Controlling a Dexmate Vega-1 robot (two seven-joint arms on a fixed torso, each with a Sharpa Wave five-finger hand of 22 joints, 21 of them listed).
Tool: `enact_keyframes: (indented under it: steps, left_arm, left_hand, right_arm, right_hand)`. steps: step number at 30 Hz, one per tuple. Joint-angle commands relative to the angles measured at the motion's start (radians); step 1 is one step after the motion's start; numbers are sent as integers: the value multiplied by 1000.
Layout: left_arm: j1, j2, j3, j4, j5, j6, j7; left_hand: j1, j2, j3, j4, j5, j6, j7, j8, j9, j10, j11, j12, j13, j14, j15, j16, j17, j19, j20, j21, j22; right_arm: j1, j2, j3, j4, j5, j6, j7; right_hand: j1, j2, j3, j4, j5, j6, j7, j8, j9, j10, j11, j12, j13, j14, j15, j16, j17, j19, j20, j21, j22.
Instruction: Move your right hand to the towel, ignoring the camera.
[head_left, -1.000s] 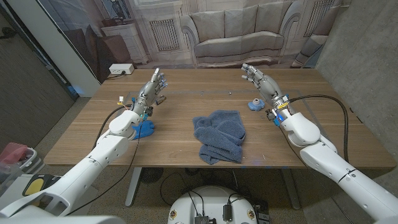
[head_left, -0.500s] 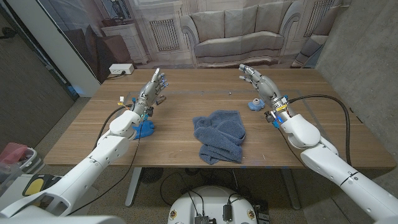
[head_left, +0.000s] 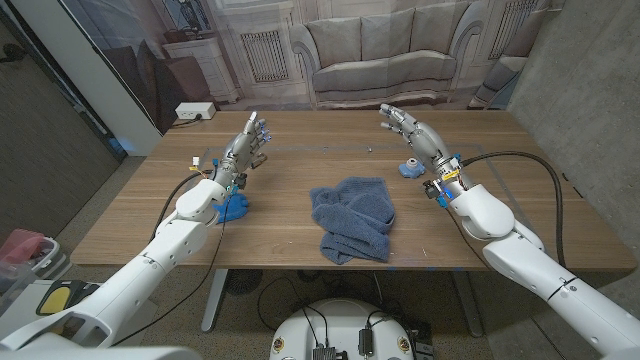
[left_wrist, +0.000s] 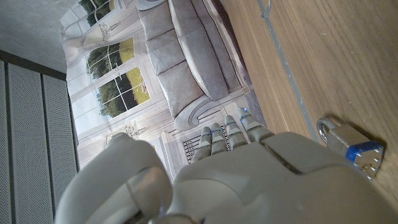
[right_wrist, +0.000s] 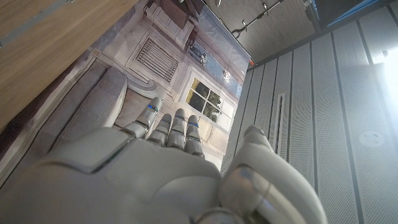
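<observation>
Towel (head_left: 353, 217), dark blue and crumpled into a loose heap, lies near the middle of the wooden table (head_left: 290, 170), toward its front edge, with nothing touching it. Right hand (head_left: 411, 129) is raised above the far right part of the table, well apart from the cloth, its fingers spread and extended with nothing in them; in the right wrist view the same hand (right_wrist: 155, 168) is seen from behind, fingers reaching up toward a printed backdrop of a sofa and windows. Just beside that arm's wrist, a small blue object (head_left: 409, 167) sits on the tabletop; what it is cannot be told at this size. Left hand (head_left: 247, 142) is lifted over the far left part of the table, fingers apart and holding nothing, and its back (left_wrist: 236, 168) shows in the left wrist view. A blue object (head_left: 232, 207) lies on the table beside the left forearm, partly hidden by the arm. In the left wrist view a small metal piece with a blue band (left_wrist: 351, 148) rests on the wood just beside the hand. A white box (head_left: 194, 111) stands on the table's far left corner, and a black cable (head_left: 520, 158) loops from the right arm.
</observation>
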Motion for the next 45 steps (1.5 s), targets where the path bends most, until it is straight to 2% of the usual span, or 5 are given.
enact_keyframes:
  steps: [1,26,30,45]
  left_arm:
    - [-1,-1,3,6,-4,3,-9]
    - [20,4,-2,-23,-14,-3,-13]
    - [15,2,0,-15,-13,-2,-14]
    - [-10,-10,16,13,-7,7,-25]
  left_hand:
    - [3,5,-11,0,4,13,-2,7,4,9,1,5,6,12,-3,2,2,11,-34,-6,2]
    - [5,10,-16,0,3,20,0,7,4,19,9,6,6,23,-2,3,2,23,-31,-13,2]
    - [6,10,-17,0,3,20,0,7,4,20,6,6,6,24,-1,3,2,24,-32,-14,2]
    - [8,13,-19,-1,2,21,-1,6,4,20,7,5,6,24,-3,1,2,26,-30,-20,2]
  right_arm:
    - [-18,-4,7,-26,-74,3,-32]
    - [-55,-27,14,-104,-175,-7,-45]
    - [-58,-29,15,-117,-207,-22,-54]
    - [-43,-19,0,-109,-238,-6,-48]
  right_hand:
    - [2,0,3,-6,3,4,-1,5,4,9,-2,3,2,7,-1,-3,3,14,-51,-6,4]
    - [-1,1,1,-7,3,8,-5,5,4,17,-9,2,2,17,-4,-3,4,24,-51,-14,5]
    - [-1,0,0,-9,3,17,-7,8,4,32,-17,6,2,29,-18,0,4,27,-51,-19,5]
    - [-3,0,-1,-10,4,24,-9,9,4,37,-17,5,2,40,-21,-1,3,35,-51,-26,5]
